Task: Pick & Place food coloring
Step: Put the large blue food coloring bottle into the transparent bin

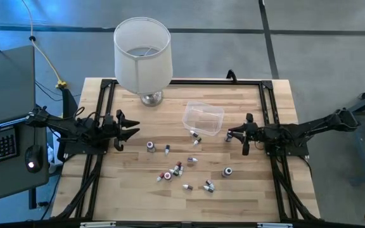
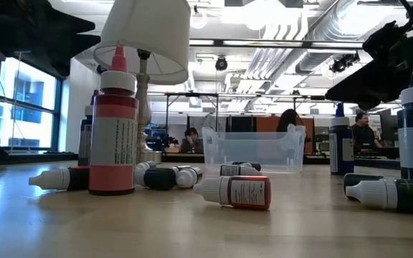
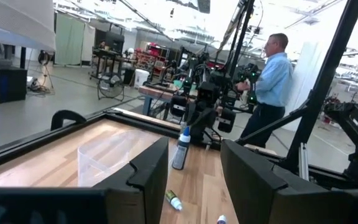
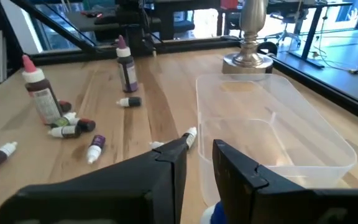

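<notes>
Several tiny food coloring bottles [image 1: 178, 168] are scattered over the middle of the wooden table. Most lie on their sides and a few stand upright, such as a red one [image 2: 113, 136]. The clear plastic tub [image 1: 203, 118] sits beyond them. My right gripper [image 1: 231, 135] hovers at the tub's right, narrowly open [image 4: 199, 165]. It is just above an upright blue-capped bottle [image 2: 340, 143], whose cap [image 4: 211, 214] shows under the fingers. My left gripper [image 1: 128, 132] waits open [image 3: 194, 180] over the table's left part.
A white-shaded lamp [image 1: 142, 54] stands on its metal foot at the far edge, left of the tub. Black frame rails [image 1: 94, 164] run along the table's sides. A keyboard and a mouse [image 1: 30, 166] lie on a desk to the left. A person [image 3: 272, 81] stands beyond the table.
</notes>
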Robot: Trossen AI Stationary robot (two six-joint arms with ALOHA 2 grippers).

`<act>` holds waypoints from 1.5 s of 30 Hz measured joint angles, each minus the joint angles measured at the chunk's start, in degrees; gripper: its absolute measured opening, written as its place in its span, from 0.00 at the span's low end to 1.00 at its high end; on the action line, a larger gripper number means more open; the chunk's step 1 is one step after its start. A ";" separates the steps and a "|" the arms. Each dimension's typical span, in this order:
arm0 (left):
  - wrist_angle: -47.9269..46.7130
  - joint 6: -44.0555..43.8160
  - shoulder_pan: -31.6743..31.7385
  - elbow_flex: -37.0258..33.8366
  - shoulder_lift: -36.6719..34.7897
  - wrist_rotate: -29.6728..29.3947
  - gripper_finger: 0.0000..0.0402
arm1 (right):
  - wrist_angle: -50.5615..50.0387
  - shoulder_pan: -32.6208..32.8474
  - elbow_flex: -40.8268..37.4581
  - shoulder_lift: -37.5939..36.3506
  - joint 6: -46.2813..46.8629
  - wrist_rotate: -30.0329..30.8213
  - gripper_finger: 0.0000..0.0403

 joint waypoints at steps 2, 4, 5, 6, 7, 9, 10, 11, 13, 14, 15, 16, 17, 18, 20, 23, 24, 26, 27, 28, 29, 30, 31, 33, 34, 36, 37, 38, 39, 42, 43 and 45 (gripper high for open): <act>0.01 -0.01 0.00 0.00 0.00 0.01 0.37 | -0.85 0.00 0.01 0.00 -0.01 1.19 0.18; 0.00 -0.01 0.00 0.00 0.00 0.01 0.37 | -1.84 0.00 0.09 -0.07 -0.02 2.32 0.18; 0.00 0.00 0.00 0.02 0.00 0.01 0.37 | -2.32 0.00 0.16 -0.07 -0.01 2.96 0.18; 0.00 0.01 0.00 0.02 0.00 0.01 0.37 | -2.64 0.00 0.18 -0.09 0.00 3.50 0.18; 0.00 -0.01 0.00 0.02 0.00 0.01 0.37 | -2.84 0.00 0.20 -0.09 0.00 3.95 0.18; 0.02 0.00 0.00 0.02 0.00 0.03 0.37 | -2.94 0.00 0.20 -0.09 -0.02 4.05 0.18; 0.02 -0.01 0.00 0.02 0.00 0.03 0.37 | -2.87 0.00 0.20 -0.09 -0.02 3.99 0.18; 0.02 0.00 0.00 0.02 0.00 0.03 0.37 | -2.66 0.00 0.20 -0.09 -0.04 3.97 0.18; 0.02 0.01 0.00 0.02 0.00 0.03 0.37 | -1.73 0.00 0.14 -0.06 -1.05 3.88 0.18; 0.02 -0.02 0.00 0.02 0.00 0.05 0.37 | -1.13 0.00 0.10 -0.01 -1.78 3.69 0.18; 0.02 -0.02 0.00 0.02 0.00 0.07 0.37 | -0.44 0.00 0.04 0.01 -2.50 3.46 0.18; 0.02 -0.02 0.00 0.02 0.00 0.07 0.37 | 0.52 -0.02 0.04 0.01 -3.18 2.89 0.18; 0.02 -0.01 0.00 0.02 0.00 0.09 0.37 | 1.51 -0.02 0.04 0.02 -3.46 2.49 0.18; 0.02 -0.01 0.00 0.02 0.00 0.15 0.37 | 1.88 -0.02 0.04 0.00 -3.52 2.13 0.18; 0.02 -0.01 0.00 0.02 0.00 0.17 0.37 | 1.91 0.00 0.04 -0.03 -3.48 1.98 0.18; 0.02 -0.02 0.00 0.02 0.00 0.16 0.37 | -0.12 -0.01 0.04 0.01 -2.98 2.57 0.18; 0.03 0.01 0.00 0.02 0.00 0.16 0.37 | -1.29 -0.01 0.04 0.02 -2.03 2.93 0.18; 0.04 -0.02 0.00 0.04 0.00 0.16 0.37 | -4.21 -0.02 0.04 0.02 0.52 3.32 0.18; 0.04 -0.01 0.00 0.04 0.00 0.17 0.37 | -5.36 -0.02 0.04 0.02 1.63 3.33 0.18; 0.04 -0.01 0.00 0.06 0.00 0.16 0.37 | -6.44 -0.02 0.04 0.02 2.78 3.25 0.18; 0.08 0.01 0.00 0.07 0.00 0.16 0.37 | -7.24 -0.02 0.04 0.02 3.78 3.05 0.18; 0.12 0.00 0.00 0.08 0.00 0.16 0.37 | -7.70 -0.02 0.04 0.02 4.49 2.72 0.18; 0.13 0.00 0.00 0.09 0.00 0.16 0.37 | -7.88 -0.02 0.08 0.02 5.03 2.42 0.18; 0.14 -0.02 0.00 0.09 0.00 0.16 0.37 | -8.21 -0.02 0.09 0.02 5.45 1.65 0.18; 0.16 -0.02 0.00 0.09 0.00 0.16 0.37 | -8.37 -0.02 0.14 0.02 5.44 1.12 0.18; 0.20 -0.02 0.00 0.09 0.00 0.16 0.37 | -8.50 -0.02 0.15 0.00 5.42 0.68 0.18; 0.18 -0.02 0.00 0.09 0.00 0.16 0.37 | -8.55 -0.02 0.15 0.00 5.47 0.73 0.18; 0.20 -0.02 0.00 0.09 0.00 0.15 0.37 | -8.57 -0.02 0.15 0.00 5.57 0.79 0.18; 0.20 -0.02 0.00 0.09 0.00 0.16 0.37 | -8.63 -0.02 0.15 0.00 5.57 0.81 0.17; 0.20 -0.01 0.00 0.09 0.00 0.14 0.37 | -8.83 -0.02 0.20 -0.02 5.55 0.69 0.14; 0.20 -0.02 0.00 0.09 0.00 0.14 0.37 | -8.87 -0.02 0.22 -0.02 5.66 0.72 0.12; 0.20 -0.01 0.00 0.09 0.00 0.13 0.37 | -8.86 -0.02 0.24 -0.02 6.76 0.74 0.10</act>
